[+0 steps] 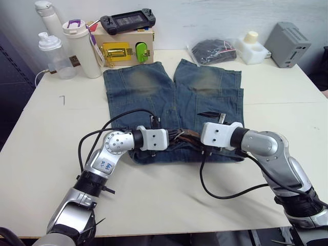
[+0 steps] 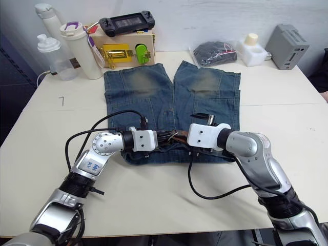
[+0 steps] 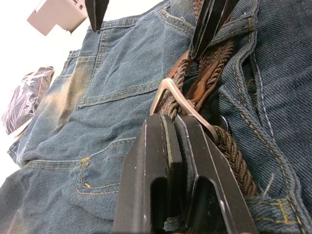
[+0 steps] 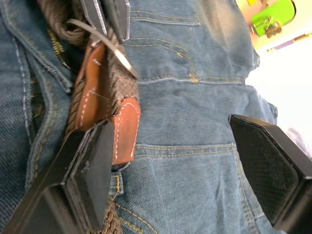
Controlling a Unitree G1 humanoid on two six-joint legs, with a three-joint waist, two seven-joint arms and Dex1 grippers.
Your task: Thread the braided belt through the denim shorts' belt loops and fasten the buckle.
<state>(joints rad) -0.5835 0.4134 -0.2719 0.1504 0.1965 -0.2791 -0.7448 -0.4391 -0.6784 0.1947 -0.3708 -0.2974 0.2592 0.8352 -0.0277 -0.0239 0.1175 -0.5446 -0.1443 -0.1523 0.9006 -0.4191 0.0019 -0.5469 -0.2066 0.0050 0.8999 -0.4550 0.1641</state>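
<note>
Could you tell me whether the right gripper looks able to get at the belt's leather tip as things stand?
Probably yes. The right gripper is open right over the shorts, one finger already beside the leather tip, with nothing between. The left gripper, shut at the buckle, sits close by.

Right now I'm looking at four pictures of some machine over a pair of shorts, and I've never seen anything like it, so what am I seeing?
It is a humanoid robot with two arms, each ending in a two-fingered claw. Two pictures look down from its head; the other two come from cameras on its wrists. Denim shorts lie on a table, with bottles, a latched wooden box and a game console behind them. At the waistband, the left claw is shut at the belt's metal buckle. The right claw is open beside the belt's leather tip.
</note>
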